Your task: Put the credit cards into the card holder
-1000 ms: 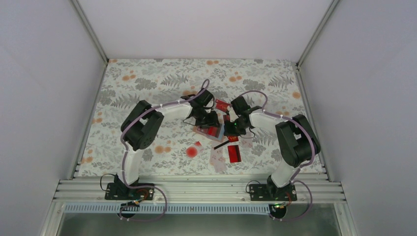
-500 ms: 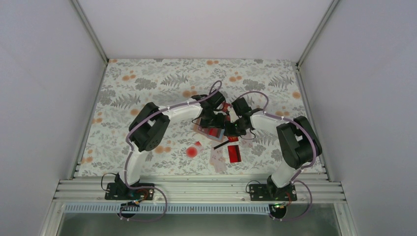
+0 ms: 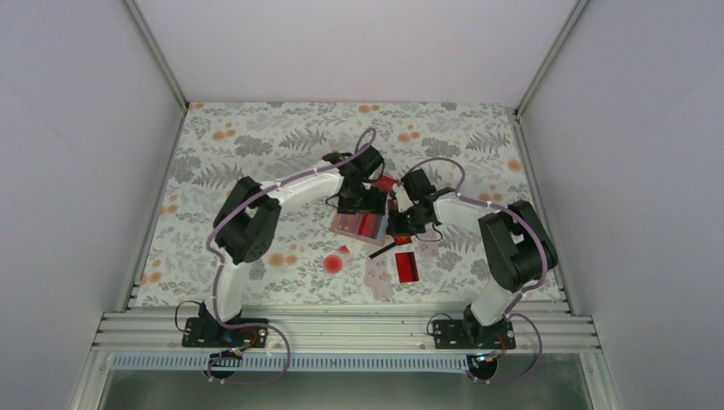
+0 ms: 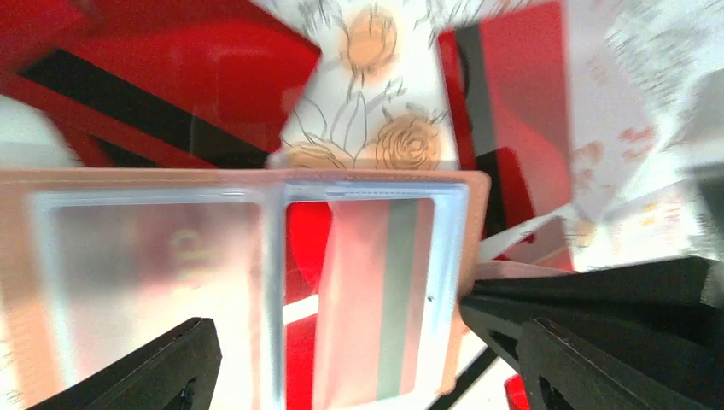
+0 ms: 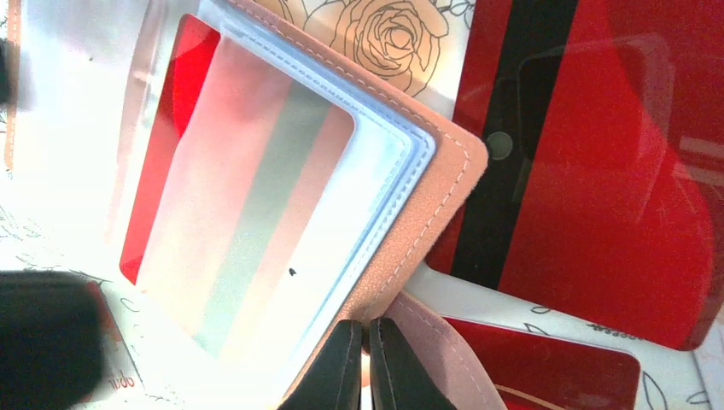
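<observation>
Straddling the card holder (image 4: 475, 229), left hand (image 4: 337, 329) sits spread (right hand (image 5: 364, 363) pressed together at edge).

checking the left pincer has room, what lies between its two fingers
The open card holder, a striped red credit card in its right sleeve, spans the gap of the left pincer; left wrist view.

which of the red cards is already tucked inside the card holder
The striped red card showing through the clear sleeve of the card holder. The other red cards lie bare outside it.
</observation>
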Motion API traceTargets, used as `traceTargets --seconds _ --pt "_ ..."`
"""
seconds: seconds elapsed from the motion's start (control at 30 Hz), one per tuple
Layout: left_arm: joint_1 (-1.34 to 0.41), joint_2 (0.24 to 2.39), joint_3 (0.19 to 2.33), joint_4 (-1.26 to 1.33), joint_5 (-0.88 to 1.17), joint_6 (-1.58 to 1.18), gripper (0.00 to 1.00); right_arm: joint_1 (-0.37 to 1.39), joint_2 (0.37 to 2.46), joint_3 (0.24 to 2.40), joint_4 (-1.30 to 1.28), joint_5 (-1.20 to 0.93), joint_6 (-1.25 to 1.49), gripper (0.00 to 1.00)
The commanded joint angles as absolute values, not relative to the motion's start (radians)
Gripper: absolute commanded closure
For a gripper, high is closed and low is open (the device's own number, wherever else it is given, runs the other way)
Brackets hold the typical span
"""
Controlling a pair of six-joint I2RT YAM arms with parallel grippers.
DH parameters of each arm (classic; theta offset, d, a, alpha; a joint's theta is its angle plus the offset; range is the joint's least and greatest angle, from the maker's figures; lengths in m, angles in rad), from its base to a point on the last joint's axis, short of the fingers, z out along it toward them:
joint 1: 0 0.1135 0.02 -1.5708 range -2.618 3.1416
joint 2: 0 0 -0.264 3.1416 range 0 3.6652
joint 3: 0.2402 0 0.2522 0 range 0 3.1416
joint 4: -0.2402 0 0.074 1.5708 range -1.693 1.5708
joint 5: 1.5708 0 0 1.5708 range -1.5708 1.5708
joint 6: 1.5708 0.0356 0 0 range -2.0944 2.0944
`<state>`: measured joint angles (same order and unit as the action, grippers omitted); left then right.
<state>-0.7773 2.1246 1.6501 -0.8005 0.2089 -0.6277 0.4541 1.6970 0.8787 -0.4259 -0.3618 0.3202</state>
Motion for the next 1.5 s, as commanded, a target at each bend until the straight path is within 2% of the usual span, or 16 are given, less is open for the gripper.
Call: traceTargets --seconds 0.0,0.2,0.33,0.47,0.8,1.1,1.47 --pt "-0.712 1.949 1.645 -0.838 0.18 -0.62 0.12 0.472 1.723 0.884 -0.439 -0.309 0.298 0.96" --pt "-0.568 1.806 1.478 -0.761 0.274 -0.498 0.13 0.471 1.705 0.933 -0.491 -0.302 0.289 0.96" --pt "-0.49 1.817 1.361 -0.686 0.419 -0.378 0.23 0.47 1.696 0.954 -0.517 -0.295 0.297 0.96" --pt "-0.44 1.855 1.296 -0.585 0.56 -0.348 0.29 0.471 1.687 0.95 -0.522 -0.3 0.308 0.95" --pt "-0.388 1.985 1.246 -0.459 0.764 -0.287 0.29 0.472 1.736 0.965 -0.51 -0.309 0.321 0.95" --pt "-0.386 2.082 1.263 -0.445 0.824 -0.26 0.29 0.472 1.777 0.972 -0.502 -0.316 0.327 0.96" --pt "-0.387 2.004 1.265 -0.459 0.881 -0.287 0.3 0.476 1.826 0.986 -0.466 -0.34 0.342 0.96"
